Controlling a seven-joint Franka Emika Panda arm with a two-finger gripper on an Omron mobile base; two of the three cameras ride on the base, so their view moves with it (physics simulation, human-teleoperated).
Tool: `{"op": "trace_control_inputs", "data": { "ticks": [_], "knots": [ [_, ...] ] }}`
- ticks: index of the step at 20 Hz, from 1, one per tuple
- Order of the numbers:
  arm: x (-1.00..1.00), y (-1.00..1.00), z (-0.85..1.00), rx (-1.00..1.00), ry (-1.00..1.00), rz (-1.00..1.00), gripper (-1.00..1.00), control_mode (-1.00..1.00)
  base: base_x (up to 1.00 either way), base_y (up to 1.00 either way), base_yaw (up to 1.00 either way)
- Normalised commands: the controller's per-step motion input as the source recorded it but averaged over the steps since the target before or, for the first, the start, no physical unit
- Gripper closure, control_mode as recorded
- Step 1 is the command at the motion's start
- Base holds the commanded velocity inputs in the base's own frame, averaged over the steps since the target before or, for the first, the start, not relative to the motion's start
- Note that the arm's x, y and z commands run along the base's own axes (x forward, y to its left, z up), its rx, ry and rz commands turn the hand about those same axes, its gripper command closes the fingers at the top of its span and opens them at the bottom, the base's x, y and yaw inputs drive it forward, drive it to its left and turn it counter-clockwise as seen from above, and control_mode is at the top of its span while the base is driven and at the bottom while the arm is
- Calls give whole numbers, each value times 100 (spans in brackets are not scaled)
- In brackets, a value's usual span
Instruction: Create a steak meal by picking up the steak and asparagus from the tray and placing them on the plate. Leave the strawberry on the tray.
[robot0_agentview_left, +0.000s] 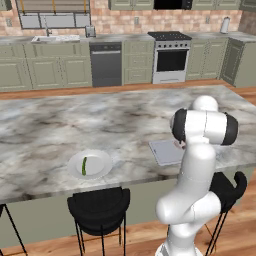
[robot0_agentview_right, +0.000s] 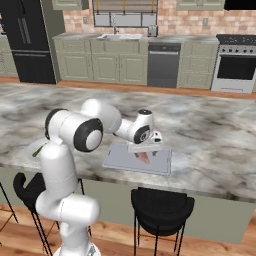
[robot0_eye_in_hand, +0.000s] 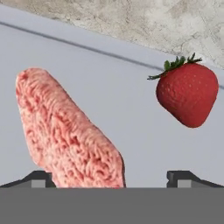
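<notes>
Now the end effector (robot0_eye_in_hand: 111, 177) hangs with fingers wide apart over the steak (robot0_eye_in_hand: 65, 131) on the tray (robot0_eye_in_hand: 109, 87), strawberry (robot0_eye_in_hand: 188, 94) nearby; the asparagus (robot0_agentview_left: 84, 165) lies on the plate (robot0_agentview_left: 102, 167).

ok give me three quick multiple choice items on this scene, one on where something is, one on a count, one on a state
1. Where does the asparagus lie?
A. on the plate
B. on the tray
C. on the stove

2. How many foods lie on the tray?
A. one
B. two
C. three

3. How do the jaws of the gripper stand?
A. shut on the strawberry
B. shut on the steak
C. open, with the near end of the steak between them

Key:
1 A: in the left base view the green stick sits inside the white dish.
2 B: the hand view shows the steak and the strawberry there.
3 C: the two dark tips stand wide apart at either side, not pressing on the steak.
</notes>
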Motion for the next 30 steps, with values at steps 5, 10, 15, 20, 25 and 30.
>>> {"op": "trace_control_inputs", "data": {
  "ticks": [5, 10, 15, 20, 25, 30],
  "knots": [
    [7, 0, -39, 0, 0, 0, -100, -100, 0, 0, 0],
    [-17, 24, -38, 0, 1, 0, -100, -100, 0, 0, 0],
    [-32, 44, -27, 0, 0, 0, -100, -100, 0, 0, 0],
    [-3, 21, -42, 0, 0, 0, -100, -100, 0, 0, 0],
    [0, 6, -36, 0, 0, 0, 100, -100, 0, 0, 0],
    [0, 0, 0, 0, 0, 1, 100, -100, 0, 0, 0]
  ]
}}
